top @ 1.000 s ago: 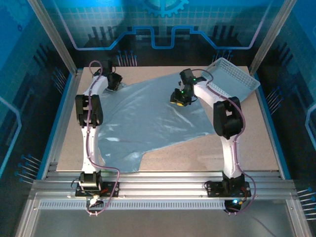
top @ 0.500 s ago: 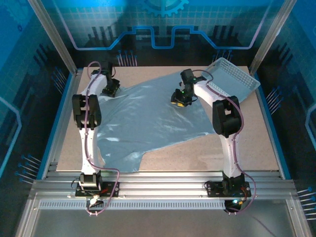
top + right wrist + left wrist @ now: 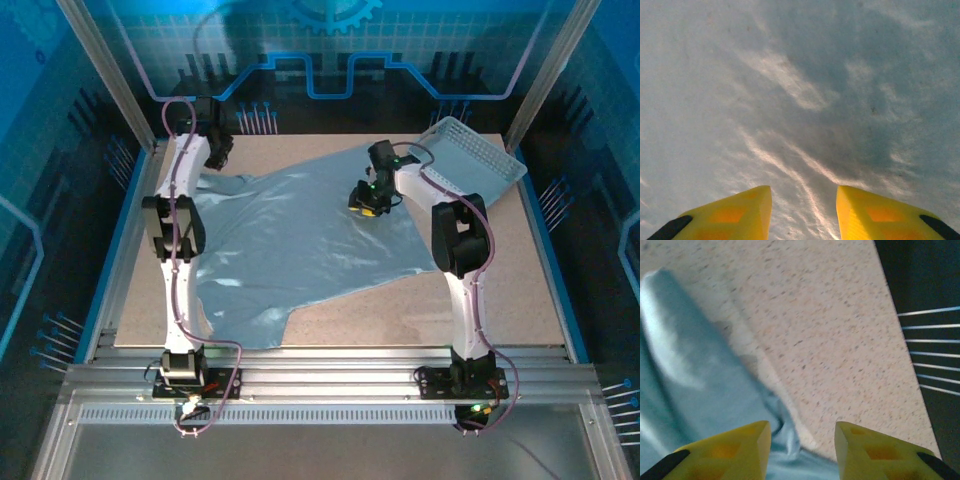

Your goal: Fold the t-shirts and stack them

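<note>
Left wrist view: left gripper [image 3: 801, 427] spread over t-shirt [image 3: 700, 390] edge, well clear of it; right gripper [image 3: 803, 191] spread above it

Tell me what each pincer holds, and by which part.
Nothing, it seems: the left pincer stands open over an edge of the t-shirt, the right pincer open over its flat middle.

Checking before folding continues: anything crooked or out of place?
The t-shirt lies skewed and rumpled across the table, not squared to its edges. The white basket sits angled in the far right corner. Nothing looks spilled or damaged.
</note>
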